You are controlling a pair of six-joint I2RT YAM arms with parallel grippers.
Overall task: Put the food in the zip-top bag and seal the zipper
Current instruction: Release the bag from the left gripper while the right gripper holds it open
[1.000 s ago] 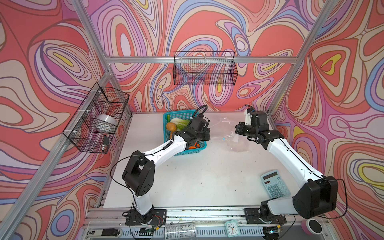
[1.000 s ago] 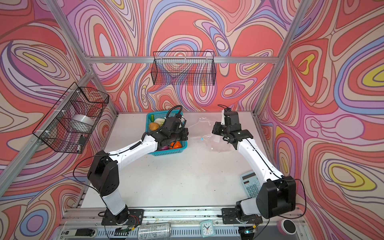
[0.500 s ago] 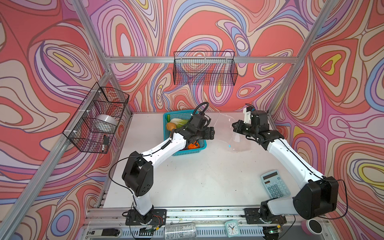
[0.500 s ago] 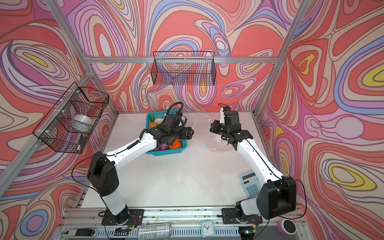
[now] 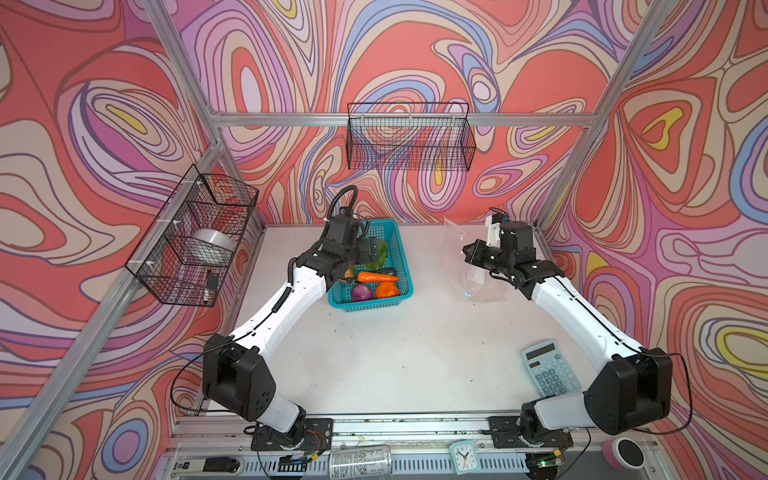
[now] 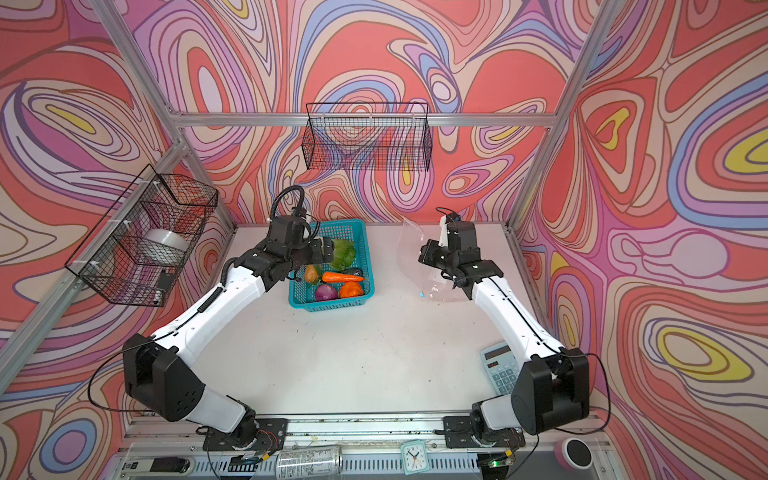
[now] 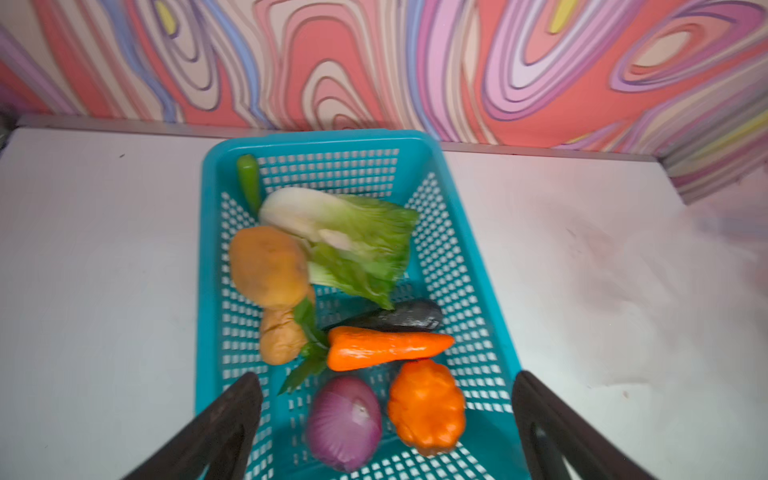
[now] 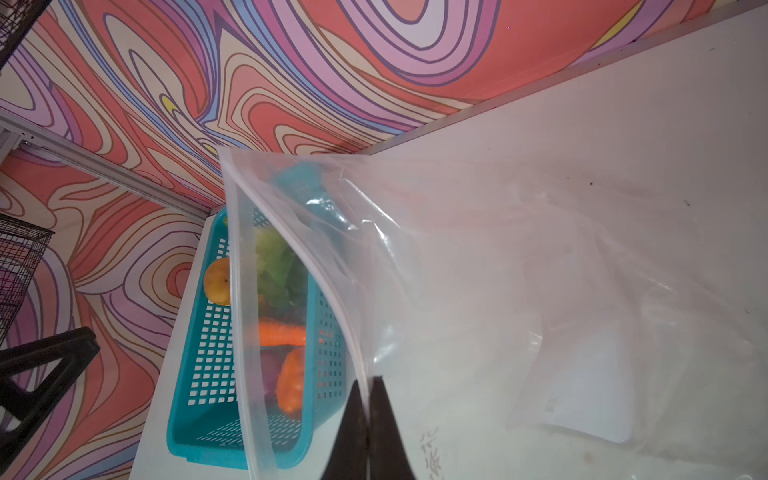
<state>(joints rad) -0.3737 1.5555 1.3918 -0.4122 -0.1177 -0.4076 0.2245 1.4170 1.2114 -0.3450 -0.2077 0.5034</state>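
White tabletop (image 5: 395, 353) — left gripper (image 7: 386, 382) spread above food (image 7: 386, 347) in basket (image 7: 457, 257), right gripper (image 8: 368, 386) pinching zip-top bag (image 8: 498, 270).

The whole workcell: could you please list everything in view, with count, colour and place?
basket: 1, teal, back of table
cabbage leaf: 1, green-white, in basket
potatoes: 2, tan, in basket
carrot: 1, orange, in basket
onion: 1, purple, in basket
pumpkin: 1, orange, in basket
eggplant: 1, dark, in basket
green pepper: 1, green, in basket
zip-top bag: 1, clear, right of basket, mouth held up
calculator: 1, pale blue, table's front right
wire baskets: 2, black, on walls; left holds silvery roll
alarm clock: 1, teal, below table's front edge
can: 1, silver, beside alarm clock
left gripper: 1, black, open above basket
right gripper: 1, black, shut on zip-top bag
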